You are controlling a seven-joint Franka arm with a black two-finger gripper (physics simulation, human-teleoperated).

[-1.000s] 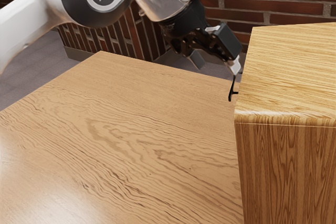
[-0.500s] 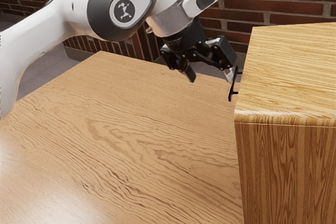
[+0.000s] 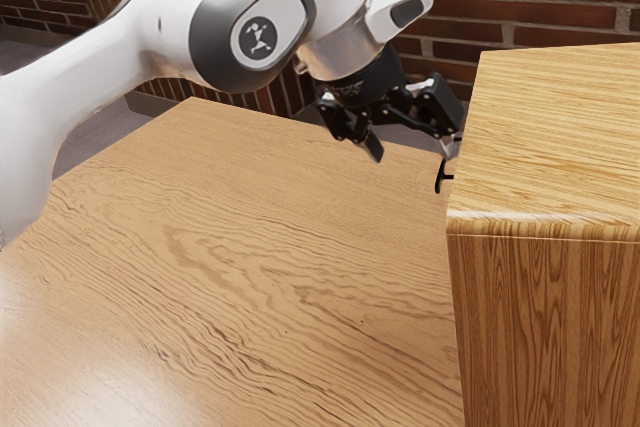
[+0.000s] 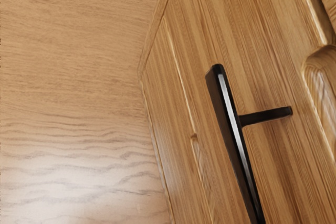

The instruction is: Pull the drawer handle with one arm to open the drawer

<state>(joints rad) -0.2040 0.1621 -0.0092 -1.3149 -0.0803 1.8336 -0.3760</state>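
- Reaching across the desk, the arm brings its hand up to the front face of the wooden cabinet at the exterior view's right.
- The hand is open, with its two black fingers spread wide and nothing clamped between them.
- One finger sits just beside the upper end of the drawer handle; whether it touches cannot be told. The other finger hangs over the desk, apart from the handle.
- In the wrist view the handle is a slim black bar standing off the drawer front on a short post, lying close under the hand.
- The drawer front looks flush with the cabinet, so the drawer is judged shut.
- Approach looks nearly done; closing on the handle and the pull itself are both left.
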